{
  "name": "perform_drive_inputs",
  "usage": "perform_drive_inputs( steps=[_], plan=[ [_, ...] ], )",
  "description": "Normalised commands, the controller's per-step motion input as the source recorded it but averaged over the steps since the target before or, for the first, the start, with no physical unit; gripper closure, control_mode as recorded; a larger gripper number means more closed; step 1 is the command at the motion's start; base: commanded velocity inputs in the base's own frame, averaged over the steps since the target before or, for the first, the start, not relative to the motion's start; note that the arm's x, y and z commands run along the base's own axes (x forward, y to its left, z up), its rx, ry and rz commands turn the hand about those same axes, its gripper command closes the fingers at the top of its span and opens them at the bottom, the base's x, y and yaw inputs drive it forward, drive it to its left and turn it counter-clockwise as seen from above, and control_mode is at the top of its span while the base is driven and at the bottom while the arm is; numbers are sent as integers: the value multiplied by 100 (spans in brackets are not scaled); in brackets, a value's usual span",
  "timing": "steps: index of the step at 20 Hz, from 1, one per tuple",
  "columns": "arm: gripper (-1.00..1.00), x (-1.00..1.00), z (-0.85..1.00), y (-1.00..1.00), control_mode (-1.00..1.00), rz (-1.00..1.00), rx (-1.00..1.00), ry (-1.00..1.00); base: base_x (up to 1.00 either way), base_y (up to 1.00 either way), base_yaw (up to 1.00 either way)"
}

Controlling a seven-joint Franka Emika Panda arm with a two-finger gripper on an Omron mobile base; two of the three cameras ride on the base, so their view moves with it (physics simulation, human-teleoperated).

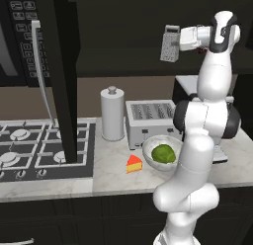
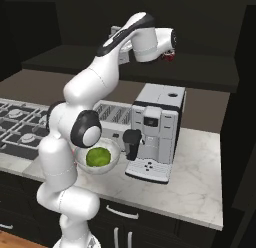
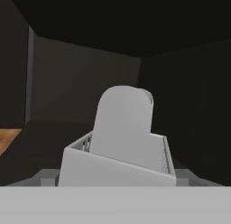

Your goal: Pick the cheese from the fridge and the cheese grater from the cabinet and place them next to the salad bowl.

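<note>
The cheese grater [image 1: 170, 44], a small grey perforated box with a handle on top, sits slightly tilted inside the dark upper cabinet. My gripper [image 1: 179, 40] is right against its side. In the hand view the cheese grater [image 3: 122, 142] hides my fingertips, so their hold cannot be made out. The cabinet door [image 1: 62, 76] stands open at the left. The cheese [image 1: 134, 163], a yellow-orange wedge with a red side, lies on the counter just left of the salad bowl [image 1: 148, 146]. The fridge is out of view.
A silver toaster [image 1: 150, 121] stands behind the bowl, with a white canister [image 1: 112, 114] to its left. A coffee machine [image 2: 157, 132] stands right of the bowl. The stove [image 1: 29, 145] lies left, under the open door. My own arm rises in front of the bowl.
</note>
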Motion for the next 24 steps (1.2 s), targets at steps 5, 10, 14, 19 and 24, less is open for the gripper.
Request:
perform_drive_inputs(
  steps=[5,10,14,19,24],
  plan=[
    [100,-44,0,0,-100,-19,0,0,0,0,0],
    [100,-43,-2,0,-100,-28,3,0,0,0,0],
    [100,-41,-10,0,-100,-28,9,0,0,0,0],
    [100,-53,0,0,-100,-25,3,-3,0,0,0],
    [100,-66,1,0,-100,-25,2,-1,0,0,0]
  ],
)
